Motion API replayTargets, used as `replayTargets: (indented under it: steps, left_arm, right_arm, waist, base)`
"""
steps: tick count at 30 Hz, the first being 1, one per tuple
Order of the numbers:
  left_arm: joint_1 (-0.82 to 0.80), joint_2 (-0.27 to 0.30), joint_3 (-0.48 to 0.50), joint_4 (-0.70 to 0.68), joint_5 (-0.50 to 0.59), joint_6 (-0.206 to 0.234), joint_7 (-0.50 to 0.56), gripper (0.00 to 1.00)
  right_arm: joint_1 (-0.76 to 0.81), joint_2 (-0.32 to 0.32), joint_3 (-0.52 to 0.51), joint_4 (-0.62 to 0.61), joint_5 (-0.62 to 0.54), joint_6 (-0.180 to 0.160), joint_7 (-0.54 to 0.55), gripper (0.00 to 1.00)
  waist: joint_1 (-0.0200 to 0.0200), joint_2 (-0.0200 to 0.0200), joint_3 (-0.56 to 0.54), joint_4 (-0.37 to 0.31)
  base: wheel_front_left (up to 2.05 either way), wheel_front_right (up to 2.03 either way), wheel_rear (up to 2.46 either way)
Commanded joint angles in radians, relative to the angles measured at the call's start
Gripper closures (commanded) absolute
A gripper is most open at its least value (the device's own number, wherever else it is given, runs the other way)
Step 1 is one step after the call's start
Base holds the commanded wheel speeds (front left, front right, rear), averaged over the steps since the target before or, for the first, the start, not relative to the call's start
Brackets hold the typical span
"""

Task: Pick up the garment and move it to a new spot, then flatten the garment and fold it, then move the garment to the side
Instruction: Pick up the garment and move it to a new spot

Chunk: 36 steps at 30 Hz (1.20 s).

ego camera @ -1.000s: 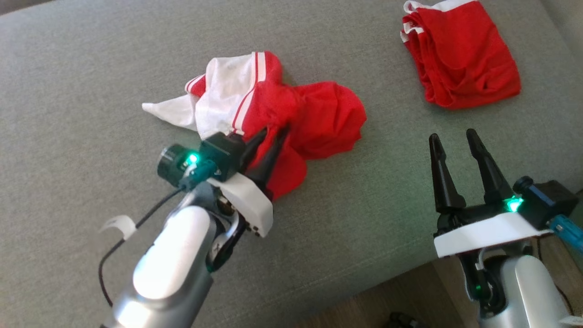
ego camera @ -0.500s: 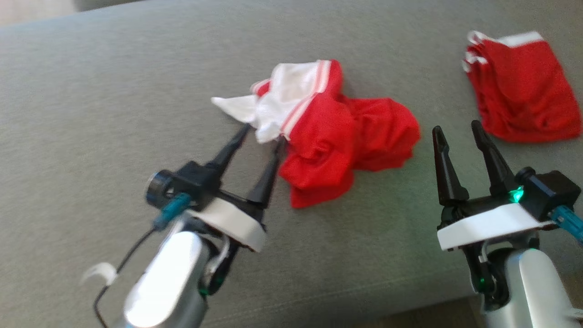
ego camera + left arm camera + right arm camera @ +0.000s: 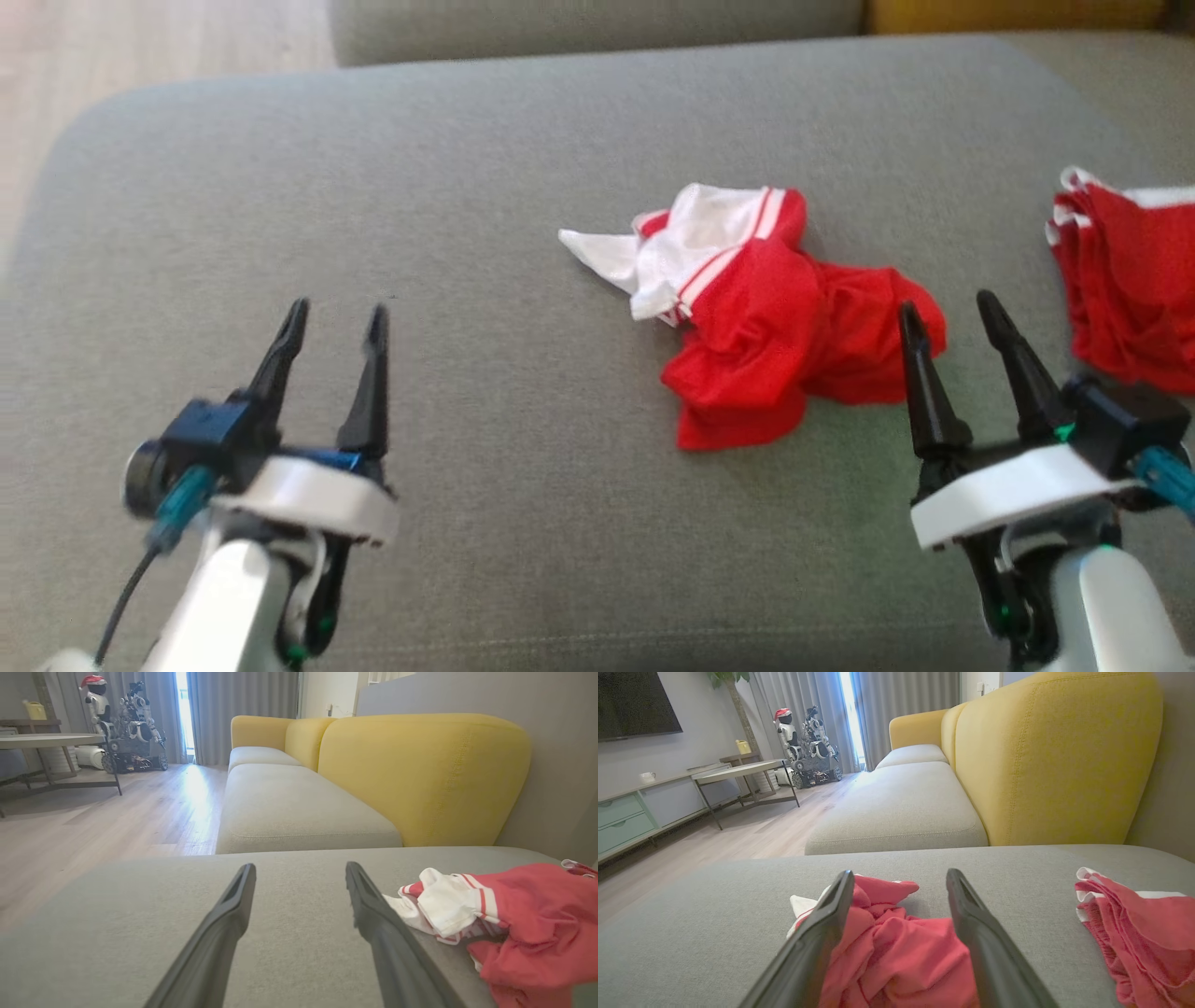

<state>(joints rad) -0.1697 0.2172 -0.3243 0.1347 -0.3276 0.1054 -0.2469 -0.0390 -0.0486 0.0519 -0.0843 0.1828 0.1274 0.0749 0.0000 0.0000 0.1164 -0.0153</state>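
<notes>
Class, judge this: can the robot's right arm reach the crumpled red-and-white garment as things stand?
Probably yes: the open right gripper hovers beside the crumpled red-and-white garment, with nothing between them on the grey cushion.

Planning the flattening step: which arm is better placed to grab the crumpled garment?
Right, probably: the right pincer hangs open beside the crumpled garment; the left pincer, also open, is well away over bare cushion.
</notes>
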Motion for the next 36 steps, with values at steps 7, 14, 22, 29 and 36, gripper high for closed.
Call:
replayTargets:
  steps: [7,14,22,29,36]
  left_arm:
    - [0.055,0.073,0.063,-0.059,-0.011,0.004,0.009,0.0]
    - [0.11,0.086,0.055,-0.074,-0.018,0.01,0.026,0.0]
    - [0.142,0.097,0.053,-0.086,-0.023,0.021,0.039,0.0]
    - [0.141,0.1,0.047,-0.092,-0.024,0.026,0.043,0.0]
    - [0.138,0.102,0.043,-0.09,-0.028,0.029,0.046,0.0]
  right_arm:
    - [0.03,-0.019,0.012,-0.044,-0.018,0.003,0.024,0.0]
    - [0.078,-0.022,0.001,-0.055,-0.024,0.003,0.043,0.0]
    - [0.094,-0.026,0.009,-0.077,-0.041,0.003,0.055,0.0]
    - [0.096,-0.026,0.008,-0.087,-0.038,0.003,0.066,0.0]
    - [0.097,-0.024,0.007,-0.087,-0.035,0.003,0.068,0.0]
  waist:
    - [0.0,0.0,-0.064,0.037]
    - [0.0,0.0,-0.1,0.034]
    - [0.0,0.0,-0.108,0.028]
    - [0.0,0.0,-0.105,0.032]
    - [0.0,0.0,-0.103,0.037]
  base:
    - [0.0,0.0,0.0]
    - [0.0,0.0,0.0]
    - [0.0,0.0,0.0]
    - [0.0,0.0,0.0]
    - [0.0,0.0,0.0]
